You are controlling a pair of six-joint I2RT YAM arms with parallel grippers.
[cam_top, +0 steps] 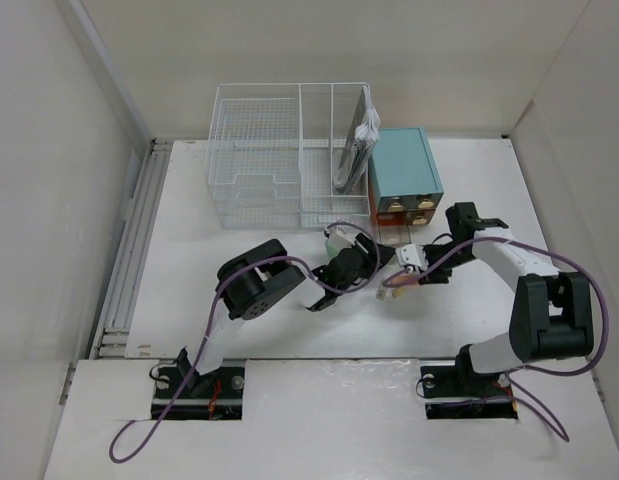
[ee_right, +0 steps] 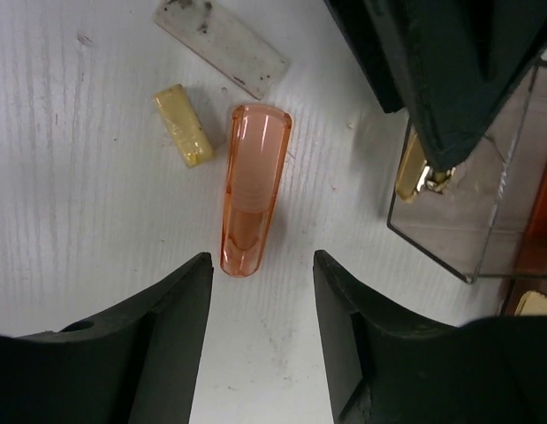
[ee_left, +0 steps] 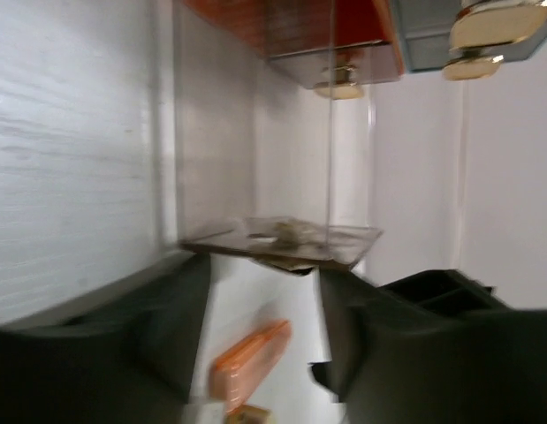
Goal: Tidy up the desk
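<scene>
The desk (cam_top: 319, 335) lies flat, its long axis running left to right across the top view and its short axis running from the arm bases toward the back wall. Mid-desk the 2 grippers meet. The right gripper (ee_right: 262, 265) is spread and holds nothing — an orange clear piece (ee_right: 251, 190) lies just ahead of its gap, lengthwise away from it. The left gripper (ee_left: 264, 283) is likewise parted and empty, facing a clear drawer (ee_left: 291, 234). Farthest back — a wire rack (cam_top: 259, 150) beside a teal box (cam_top: 404, 165).
</scene>
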